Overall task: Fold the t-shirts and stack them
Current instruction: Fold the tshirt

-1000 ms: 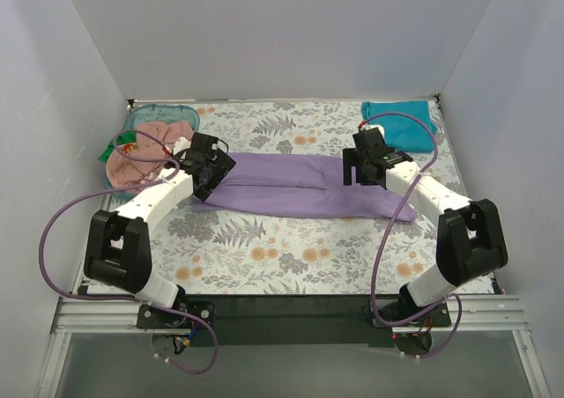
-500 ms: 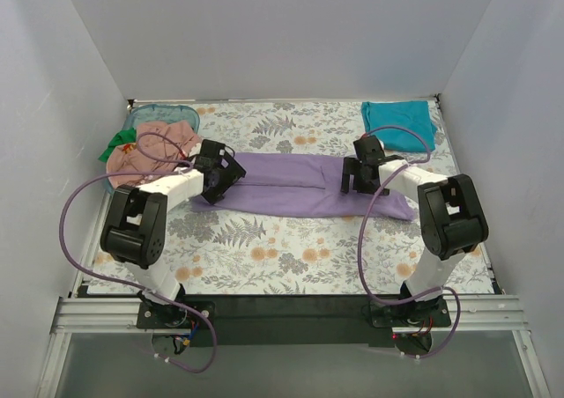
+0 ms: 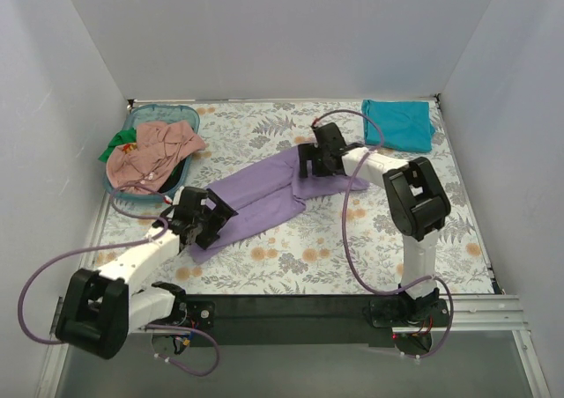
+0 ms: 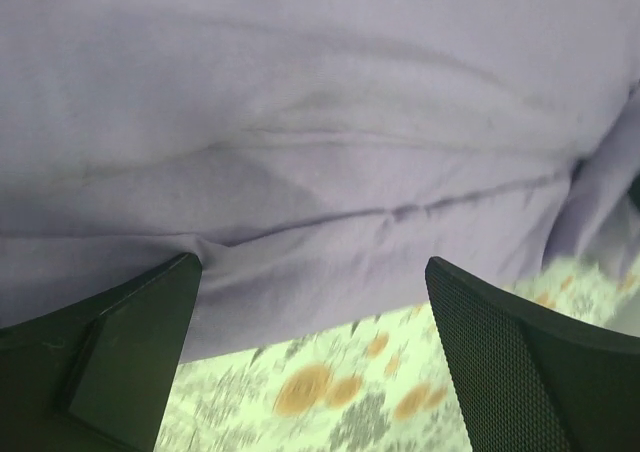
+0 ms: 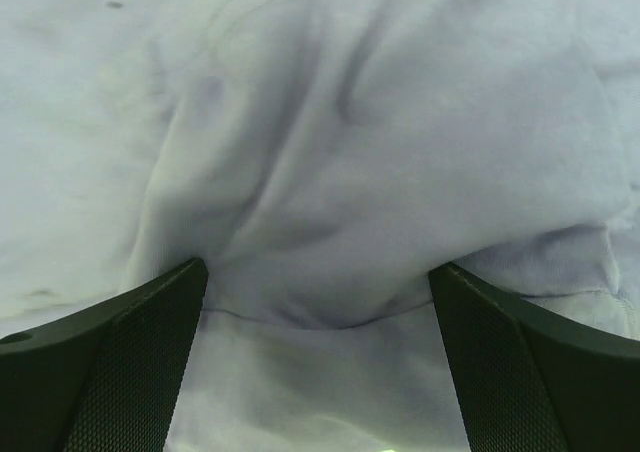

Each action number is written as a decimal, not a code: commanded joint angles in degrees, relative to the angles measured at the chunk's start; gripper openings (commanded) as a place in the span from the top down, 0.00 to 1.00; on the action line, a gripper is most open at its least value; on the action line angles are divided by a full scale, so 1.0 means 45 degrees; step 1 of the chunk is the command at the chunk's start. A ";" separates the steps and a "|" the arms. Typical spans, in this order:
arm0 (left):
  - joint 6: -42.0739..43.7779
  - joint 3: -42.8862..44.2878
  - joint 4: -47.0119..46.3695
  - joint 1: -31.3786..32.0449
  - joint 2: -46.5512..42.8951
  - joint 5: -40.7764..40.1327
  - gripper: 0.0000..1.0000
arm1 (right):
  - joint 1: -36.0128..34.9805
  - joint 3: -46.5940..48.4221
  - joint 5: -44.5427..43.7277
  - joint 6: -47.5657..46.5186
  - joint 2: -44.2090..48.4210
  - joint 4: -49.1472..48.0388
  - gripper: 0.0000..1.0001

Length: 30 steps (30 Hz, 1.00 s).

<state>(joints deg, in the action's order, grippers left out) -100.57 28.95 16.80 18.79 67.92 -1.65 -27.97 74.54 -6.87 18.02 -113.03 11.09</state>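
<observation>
The lavender t-shirt has been swung from a level band into a diagonal on the tabletop, near-left to far-right. The left jaws and right jaws are seen spread over its ends.

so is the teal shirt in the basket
No, the teal t-shirt lies folded at the far right corner, while the basket sits at the far left.

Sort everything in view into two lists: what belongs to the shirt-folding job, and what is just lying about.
Job: purple shirt, teal shirt, pink shirt, green shirt, left gripper, right gripper.

Lying about: basket, floral table.
</observation>
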 commanded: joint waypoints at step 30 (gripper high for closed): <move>-0.3528 -0.0054 -0.1115 0.7288 0.2091 0.3200 0.02 | 0.1234 1.2123 0.5668 -0.1017 -0.8902 0.1227 0.02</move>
<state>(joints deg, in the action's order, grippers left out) -114.48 26.02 6.22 46.96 72.60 15.42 -22.52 127.28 20.47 14.61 -148.33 13.15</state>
